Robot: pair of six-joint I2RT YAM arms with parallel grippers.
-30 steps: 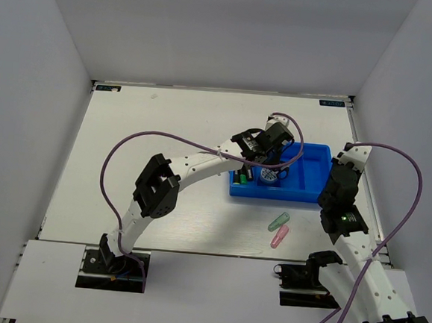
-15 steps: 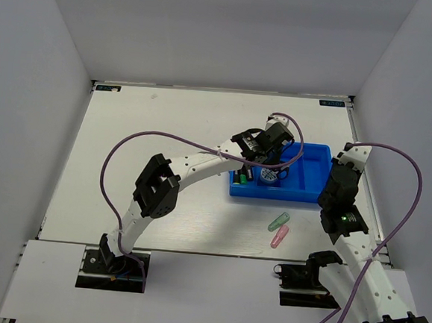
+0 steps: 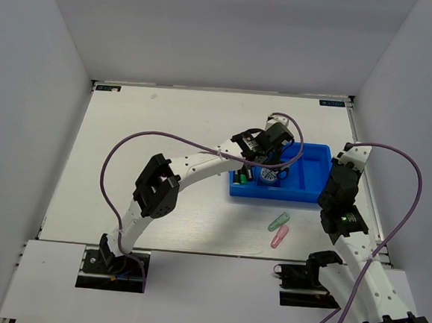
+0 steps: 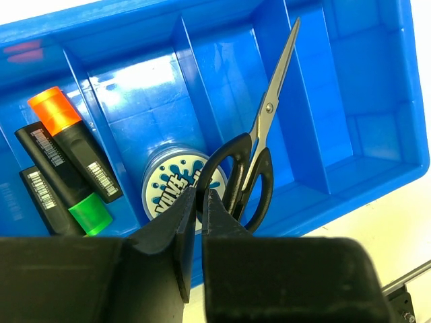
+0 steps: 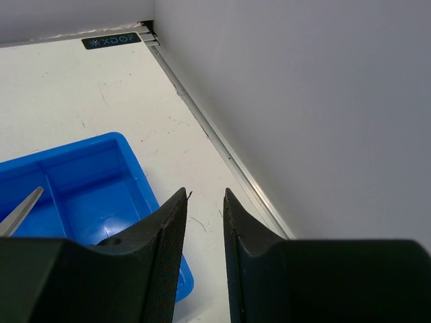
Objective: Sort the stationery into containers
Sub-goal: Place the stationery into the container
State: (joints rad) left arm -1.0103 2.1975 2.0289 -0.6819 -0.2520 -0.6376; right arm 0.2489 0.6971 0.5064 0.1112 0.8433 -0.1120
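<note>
Since the scissors [image 4: 267, 111] sit slanted across the dividers of the blue bin [image 4: 363, 81], one black handle loop clamped in the left gripper [image 4: 196, 202], the placing seems unfinished; better to turn them parallel to a divider and lower them into one long compartment before letting go, clear of the round disc [image 4: 172, 188] just beside the handles; the right gripper [image 5: 205, 194] hovers near the bin's corner, jaws slightly apart, empty; the pink and green pieces [image 3: 279, 229] lie outside.

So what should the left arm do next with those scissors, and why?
Probably open the left jaws and let go: they are shut on the handle of the scissors, which already sit over the blue bin, next to the round disc.
</note>
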